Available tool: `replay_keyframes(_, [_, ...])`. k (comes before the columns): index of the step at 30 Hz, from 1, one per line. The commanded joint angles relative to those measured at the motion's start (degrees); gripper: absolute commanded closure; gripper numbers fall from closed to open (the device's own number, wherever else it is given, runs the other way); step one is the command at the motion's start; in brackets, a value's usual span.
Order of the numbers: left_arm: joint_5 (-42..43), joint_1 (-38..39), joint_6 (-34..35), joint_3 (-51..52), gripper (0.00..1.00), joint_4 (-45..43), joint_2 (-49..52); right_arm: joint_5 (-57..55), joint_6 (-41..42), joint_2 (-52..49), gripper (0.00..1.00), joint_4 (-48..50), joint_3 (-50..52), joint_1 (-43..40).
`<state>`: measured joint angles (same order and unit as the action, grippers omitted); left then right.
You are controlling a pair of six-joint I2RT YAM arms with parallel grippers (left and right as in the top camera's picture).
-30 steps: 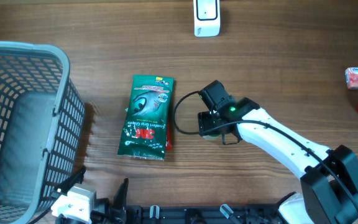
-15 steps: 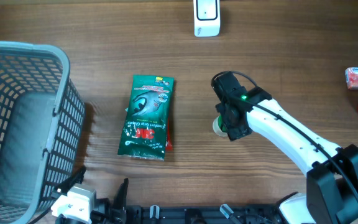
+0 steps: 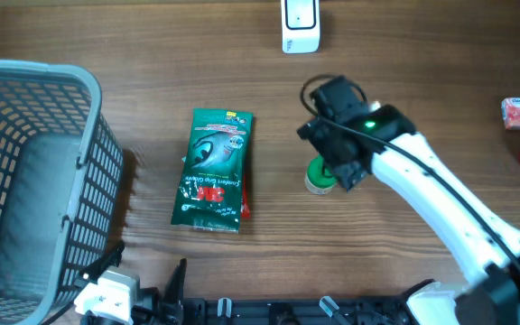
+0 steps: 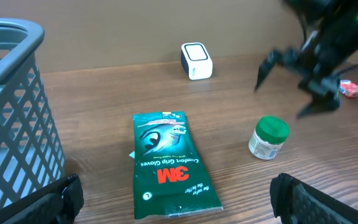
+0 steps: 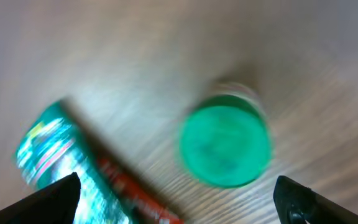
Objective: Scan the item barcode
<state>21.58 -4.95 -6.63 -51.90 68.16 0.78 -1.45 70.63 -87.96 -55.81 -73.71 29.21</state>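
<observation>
**A:** While the overhead view shows the green-lidded jar (image 3: 320, 176) upright, right of the glove packet (image 3: 213, 170), is it held?

**B:** No. Left wrist view: right tool (image 4: 284, 93) gapes empty above it; left tool (image 4: 179, 205) wide, empty. Right wrist view: blurred lid. Probably light, rigid, slick; grip its sides.

Left pincer (image 3: 144, 269), right pincer (image 4: 281, 93): both agape.

I see the pack (image 4: 169, 165) flat mid-table; basket (image 4: 11, 93) on its left; jar (image 4: 269, 138) upright on its right. My right gripper (image 4: 280, 101) hangs spread above the jar.
</observation>
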Motion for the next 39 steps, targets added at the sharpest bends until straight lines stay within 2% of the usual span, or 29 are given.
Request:
replay_keyframes(1, [0.9, 0.2, -0.7, 0.2, 0.0, -0.1, -0.4, -2.1, -38.5, 2.5, 0.0, 1.4, -1.9, 0.2])
replay_keyframes(3, [0.9, 0.2, -0.7, 0.2, 0.0, -0.1, -0.4, -2.9, -47.9, 0.7, 0.01, 0.8, -1.2, 0.2])
replay_keyframes(4, [0.9, 0.2, -0.7, 0.2, 0.0, -0.1, -0.4, -3.0, -48.9, -0.2, 0.0, 0.9, -0.7, 0.2])
replay_keyframes(12, [0.9, 0.2, -0.7, 0.2, 0.0, -0.1, -0.4, -4.5, -50.2, -10.7, 0.0, 1.5, 0.2, 0.2])
replay_keyframes(17, [0.9, 0.2, -0.7, 0.2, 0.0, -0.1, -0.4, 4.9, -54.1, -16.0, 0.01, 0.2, 0.2, 0.2])
replay_keyframes(20, [0.9, 0.2, -0.7, 0.2, 0.0, -0.1, -0.4, 4.9, -53.6, -17.7, 0.09, -1.4, 0.2, 0.2])
replay_keyframes(28, [0.9, 0.2, -0.7, 0.2, 0.0, -0.2, -0.4, 4.9, -51.6, -18.6, 0.1, 0.2, 3.1, 0.1])
replay_keyframes(32, [0.9, 0.2, -0.7, 0.2, 0.0, -0.1, -0.4, 4.7, -49.3, -18.6, 0.11, 4.3, 6.7, -0.1])
replay_keyframes(36, [0.9, 0.2, -0.7, 0.2, 0.0, -0.1, -0.4, 3.8, -44.1, -18.6, 0.19, 5.3, 6.8, -0.9])
replay_keyframes(39, [0.9, 0.2, -0.7, 0.2, 0.0, -0.1, -0.4, 2.6, -41.6, -18.7, 0.29, 5.9, 6.8, -1.2])
